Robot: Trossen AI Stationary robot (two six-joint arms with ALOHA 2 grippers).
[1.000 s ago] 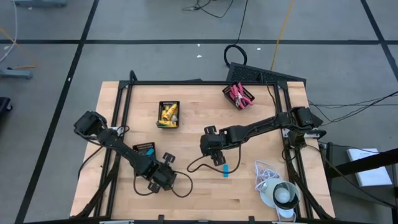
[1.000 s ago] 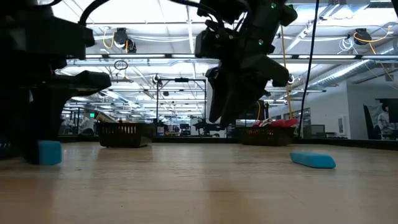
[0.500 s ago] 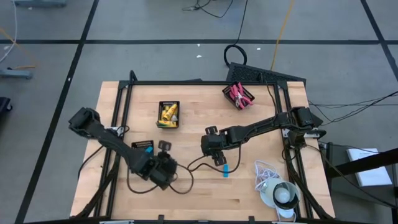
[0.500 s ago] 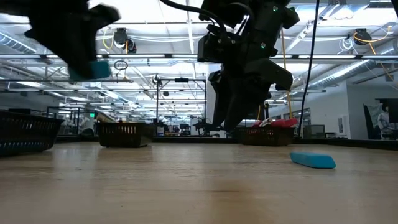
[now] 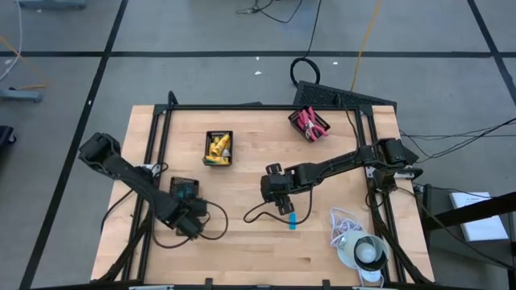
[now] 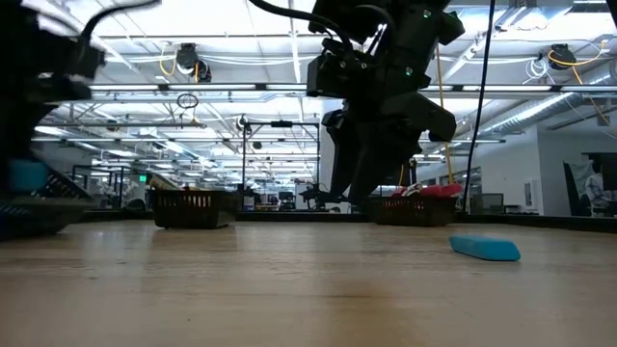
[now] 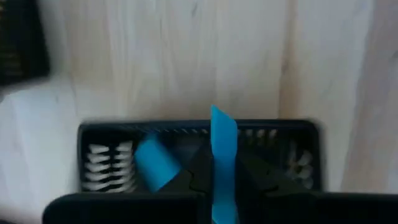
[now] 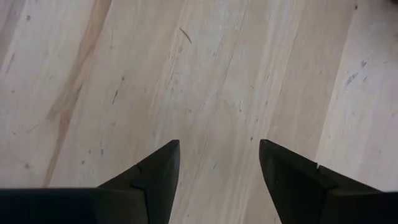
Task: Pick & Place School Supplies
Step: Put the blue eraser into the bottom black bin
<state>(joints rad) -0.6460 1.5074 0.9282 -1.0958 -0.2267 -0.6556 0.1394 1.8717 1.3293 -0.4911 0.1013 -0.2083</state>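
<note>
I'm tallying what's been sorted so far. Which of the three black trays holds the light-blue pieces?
The black tray at the table's left, under the left gripper, whose fingers pinch a blue piece over it. The other two hold yellow tubes and pink scissors.

oblong piece (image 5: 291,220) on table (image 5: 266,258), trays (image 5: 218,148) behind

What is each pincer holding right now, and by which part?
The left pincer pinches a blue piece by its upper part, above a black tray. The right pincer is open and holds nothing.
</note>
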